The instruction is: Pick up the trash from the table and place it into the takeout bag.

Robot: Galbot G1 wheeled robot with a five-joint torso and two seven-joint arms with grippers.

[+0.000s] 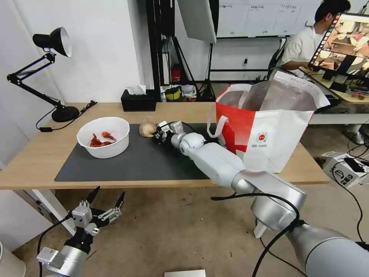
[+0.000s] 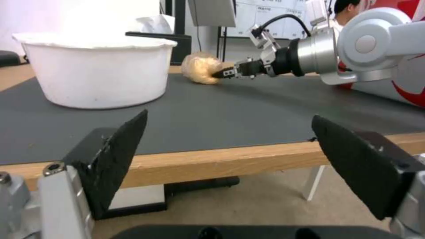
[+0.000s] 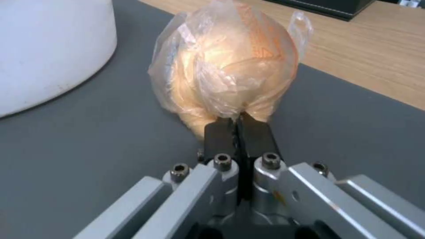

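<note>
A beige lump wrapped in thin clear plastic [image 1: 147, 128] [image 2: 201, 68] [image 3: 225, 66] lies on the dark grey mat [image 1: 134, 163] of the table [image 1: 34, 161]. My right gripper [image 1: 157, 134] [image 2: 221, 73] [image 3: 239, 123] is shut, pinching the wrap at the lump's near side. Left of it stands a white bowl [image 1: 103, 136] [image 2: 95, 76] [image 3: 44, 49] with red shells inside. The takeout bag [image 1: 269, 127] [image 2: 411, 89], white and red, stands open at the table's right end. My left gripper [image 1: 108, 193] [image 2: 229, 116] hangs open in front of the table's front edge.
A black tissue box [image 1: 138, 100] sits at the table's back edge. A black desk lamp [image 1: 57, 77] stands at the back left with its cable on the wood. Another desk with a monitor [image 1: 342, 42] lies behind the bag.
</note>
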